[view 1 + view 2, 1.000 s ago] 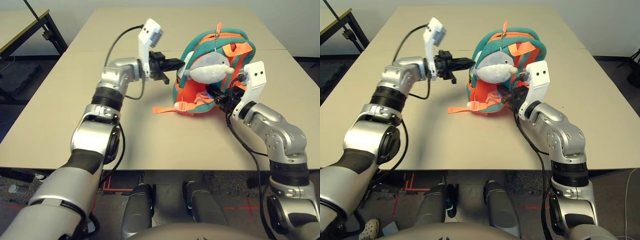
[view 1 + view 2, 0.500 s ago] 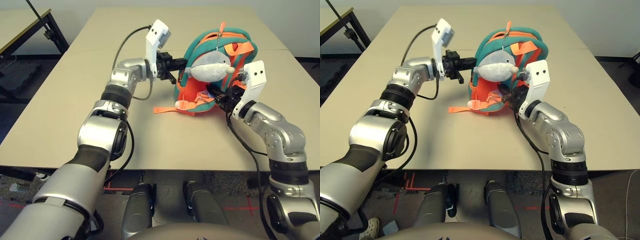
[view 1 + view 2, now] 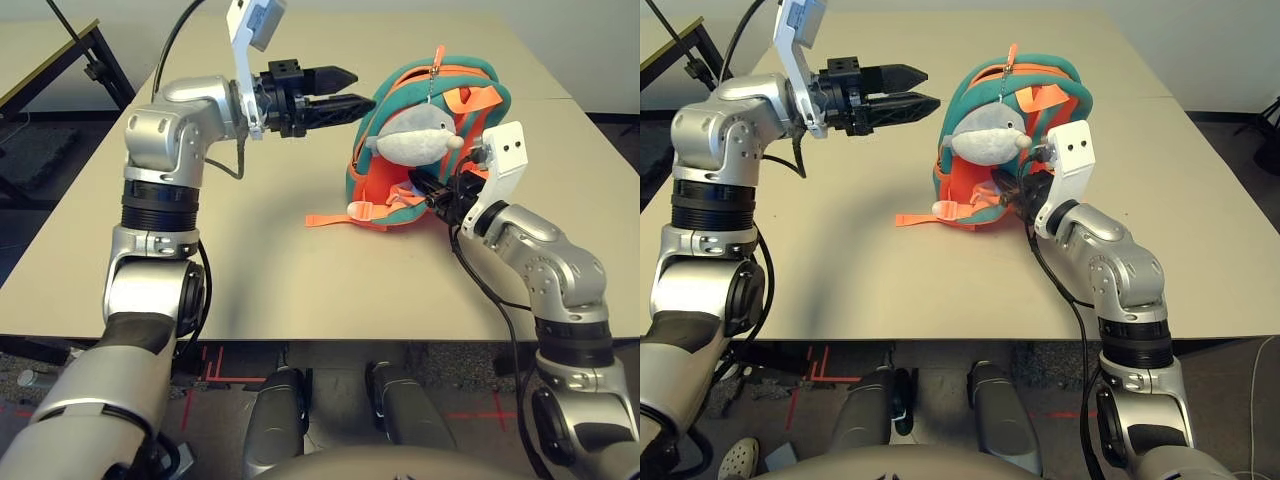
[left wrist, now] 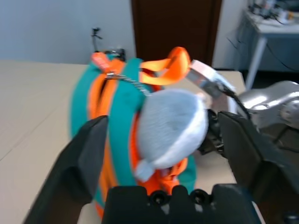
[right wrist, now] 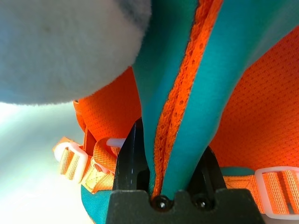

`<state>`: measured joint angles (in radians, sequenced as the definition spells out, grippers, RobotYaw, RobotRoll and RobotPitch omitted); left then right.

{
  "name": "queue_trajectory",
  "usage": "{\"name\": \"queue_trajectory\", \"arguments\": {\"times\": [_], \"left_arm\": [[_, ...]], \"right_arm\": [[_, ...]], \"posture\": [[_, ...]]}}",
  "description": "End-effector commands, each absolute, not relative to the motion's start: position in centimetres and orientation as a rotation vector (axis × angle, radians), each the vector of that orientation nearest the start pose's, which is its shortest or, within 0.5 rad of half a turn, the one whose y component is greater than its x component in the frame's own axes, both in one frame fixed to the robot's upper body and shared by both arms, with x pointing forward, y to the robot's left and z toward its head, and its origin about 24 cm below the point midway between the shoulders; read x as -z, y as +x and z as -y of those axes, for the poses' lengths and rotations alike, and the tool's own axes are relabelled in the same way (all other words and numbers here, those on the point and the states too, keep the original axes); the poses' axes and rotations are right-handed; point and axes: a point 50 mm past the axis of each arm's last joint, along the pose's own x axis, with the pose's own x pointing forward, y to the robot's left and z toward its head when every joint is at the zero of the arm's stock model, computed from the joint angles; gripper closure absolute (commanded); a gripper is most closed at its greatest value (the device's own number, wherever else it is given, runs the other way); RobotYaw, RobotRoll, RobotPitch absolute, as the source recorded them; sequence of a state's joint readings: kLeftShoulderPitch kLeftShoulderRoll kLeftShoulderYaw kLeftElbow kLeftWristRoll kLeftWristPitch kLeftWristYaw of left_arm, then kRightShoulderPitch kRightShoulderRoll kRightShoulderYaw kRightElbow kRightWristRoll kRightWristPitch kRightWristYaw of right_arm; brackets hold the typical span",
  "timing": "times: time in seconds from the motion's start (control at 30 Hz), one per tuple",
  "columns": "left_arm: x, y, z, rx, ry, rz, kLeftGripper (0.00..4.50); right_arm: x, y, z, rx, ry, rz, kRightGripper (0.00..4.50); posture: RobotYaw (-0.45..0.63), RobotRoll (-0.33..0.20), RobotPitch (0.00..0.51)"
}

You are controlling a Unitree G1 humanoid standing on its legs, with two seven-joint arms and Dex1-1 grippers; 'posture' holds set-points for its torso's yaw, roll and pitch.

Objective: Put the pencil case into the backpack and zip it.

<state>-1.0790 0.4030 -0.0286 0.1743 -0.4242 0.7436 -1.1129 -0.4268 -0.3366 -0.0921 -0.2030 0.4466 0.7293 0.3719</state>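
One backpack (image 3: pixel 430 140) upright on worktop (image 3: pixel 200 250), plush facing robot. Right pincer (image 5: pixel 161 154) clenched on its teal trim low down. Left pincer (image 3: pixel 340 88) released, level, just beside the upper left edge, pointing toward it.

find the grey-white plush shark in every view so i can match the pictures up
Left eye view: plush shark right of centre, on the backpack's front.
Right eye view: plush shark at centre.
Left wrist view: plush shark at centre.
Right wrist view: pale plush across one corner.
Shared landmark: the backpack's teal trim.
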Motion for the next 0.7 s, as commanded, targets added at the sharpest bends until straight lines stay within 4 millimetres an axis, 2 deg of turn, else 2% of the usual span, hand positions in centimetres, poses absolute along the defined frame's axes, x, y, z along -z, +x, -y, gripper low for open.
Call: {"name": "queue_trajectory", "arguments": {"times": [0.03,0.13,0.37,0.7], "left_arm": [[-26.7,33.1,-8.7,1.379,0.217,0.017,0.00],[-25.7,33.4,-7.7,1.378,0.293,-0.001,0.00],[-24.7,34.4,-6.1,1.348,0.368,-0.012,0.00],[-24.1,35.5,-5.1,1.299,0.377,-0.013,0.00]], "right_arm": [[-14.8,30.5,15.7,-0.552,0.079,-0.121,3.98],[-14.8,30.5,15.8,-0.549,0.079,-0.120,3.98],[-14.9,30.5,15.6,-0.553,0.077,-0.114,3.98],[-14.9,30.5,15.5,-0.555,0.075,-0.114,3.98]], "posture": [[-0.17,0.000,0.100],[-0.18,0.000,0.091],[-0.20,0.000,0.089],[-0.20,0.000,0.091]]}}
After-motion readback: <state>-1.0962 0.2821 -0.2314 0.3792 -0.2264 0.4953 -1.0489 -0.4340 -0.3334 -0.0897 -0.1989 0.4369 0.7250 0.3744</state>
